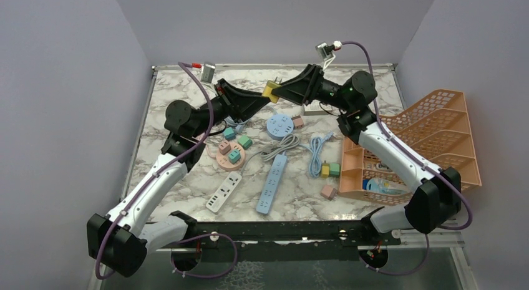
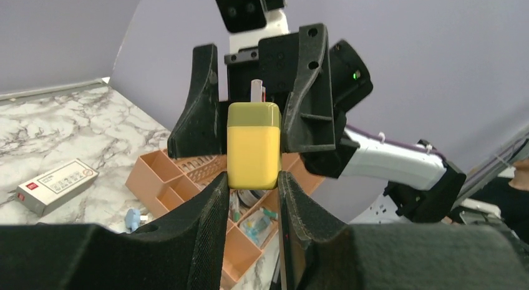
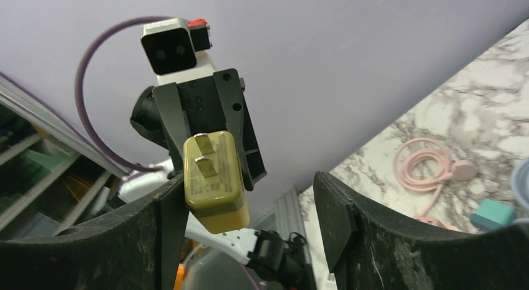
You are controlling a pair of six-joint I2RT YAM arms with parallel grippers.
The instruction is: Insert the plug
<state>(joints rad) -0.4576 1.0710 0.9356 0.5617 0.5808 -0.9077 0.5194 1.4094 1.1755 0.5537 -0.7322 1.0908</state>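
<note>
My left jaws are clamped on the plug (image 2: 252, 146), pinching its base between both fingers (image 2: 209, 206). I hold it in the air over the far middle of the marble surface (image 1: 187, 96), where my two arms meet.

The plug is a small boxy block with rounded corners. It is bright yellow over most of its body, with a duller olive band at the prong end. From my right wrist I look at that end: two flat metal prongs stand side by side on a face covered in fine print too small to read. From my left wrist only one pale prong shows, sticking out beyond the olive band and pointing away from me.

My right jaws stand apart around the plug. One of their fingers (image 3: 171, 206) lies against the plug's side, and the other (image 3: 334, 206) is well clear of it, with open space between.

Down on the surface lie a blue power strip (image 1: 271, 184), a white power strip (image 1: 223, 192), a round pink socket hub (image 1: 229, 158) carrying small coloured adapters, and a round blue socket hub (image 1: 279, 125). An orange basket (image 1: 430, 140) stands at the right edge.
</note>
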